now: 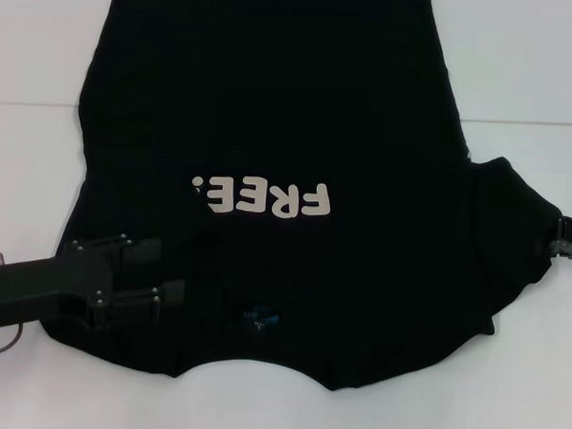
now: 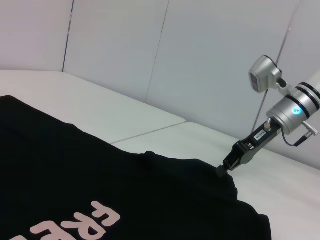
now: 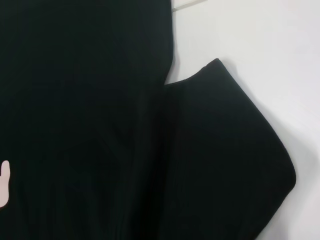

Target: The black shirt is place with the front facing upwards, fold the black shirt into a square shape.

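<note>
Your left hand (image 1: 170,271) hovers with fingers spread over the shirt (image 1: 271,128), left of its "FREE!" print (image 1: 263,197). The shirt lies flat on the bench (image 1: 530,64). Right of the print, your right hand (image 1: 562,236) pinches the sleeve edge.

The black shirt (image 1: 272,100) is plain black apart from an off-white "FREE!" print (image 1: 262,197) on the chest and a small blue neck label (image 1: 261,318). The table (image 1: 520,63) beneath it is white (walls behind pale grey). The left pincer (image 1: 174,271) is black; the right arm's wrist shows silver with a blue light (image 2: 296,111).
</note>
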### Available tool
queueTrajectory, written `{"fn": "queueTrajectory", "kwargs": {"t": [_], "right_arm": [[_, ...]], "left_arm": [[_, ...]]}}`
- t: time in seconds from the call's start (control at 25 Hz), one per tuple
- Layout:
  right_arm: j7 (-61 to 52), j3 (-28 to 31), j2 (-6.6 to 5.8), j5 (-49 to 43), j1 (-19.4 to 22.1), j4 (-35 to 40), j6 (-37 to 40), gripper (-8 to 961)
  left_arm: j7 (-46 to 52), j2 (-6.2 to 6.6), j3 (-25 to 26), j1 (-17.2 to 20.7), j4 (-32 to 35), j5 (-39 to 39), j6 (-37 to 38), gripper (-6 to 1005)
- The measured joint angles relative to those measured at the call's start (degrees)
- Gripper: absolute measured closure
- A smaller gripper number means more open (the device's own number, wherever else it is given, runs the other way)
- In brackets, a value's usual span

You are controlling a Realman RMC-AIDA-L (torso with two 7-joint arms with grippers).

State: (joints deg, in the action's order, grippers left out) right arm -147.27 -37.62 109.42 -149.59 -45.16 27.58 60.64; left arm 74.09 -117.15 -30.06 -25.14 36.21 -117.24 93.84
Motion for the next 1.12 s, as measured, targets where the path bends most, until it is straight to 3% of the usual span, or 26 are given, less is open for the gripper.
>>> {"fn": "queueTrajectory", "kwargs": {"t": [0.2,0.44,0.68,0.88,1.12], "right_arm": [[0.1,0.4,-0.03,0.2,1.0,2.3,1.6,916],[0.7,2.5,0.3,1.8,5.1,9.0,5.0,934],[2.5,4.2,-0.45,6.3,8.4,13.7,8.8,934],[3.6,3.8,-0.34,6.5,7.6,15.4,9.6,933],[5.3,0.4,1.19,6.2,3.2,14.8,9.4,933]], "left_arm": [[0.0,0.0,0.1,0.0,0.0,0.0,0.0,234],[0.3,0.0,0.0,0.0,0.0,0.0,0.0,234],[0.8,0.0,0.0,-0.1,0.0,0.0,0.0,234],[1.1,0.0,0.0,-0.1,0.0,0.0,-0.1,234],[1.3,0.0,0.0,-0.2,-0.1,0.0,-0.4,234]]}}
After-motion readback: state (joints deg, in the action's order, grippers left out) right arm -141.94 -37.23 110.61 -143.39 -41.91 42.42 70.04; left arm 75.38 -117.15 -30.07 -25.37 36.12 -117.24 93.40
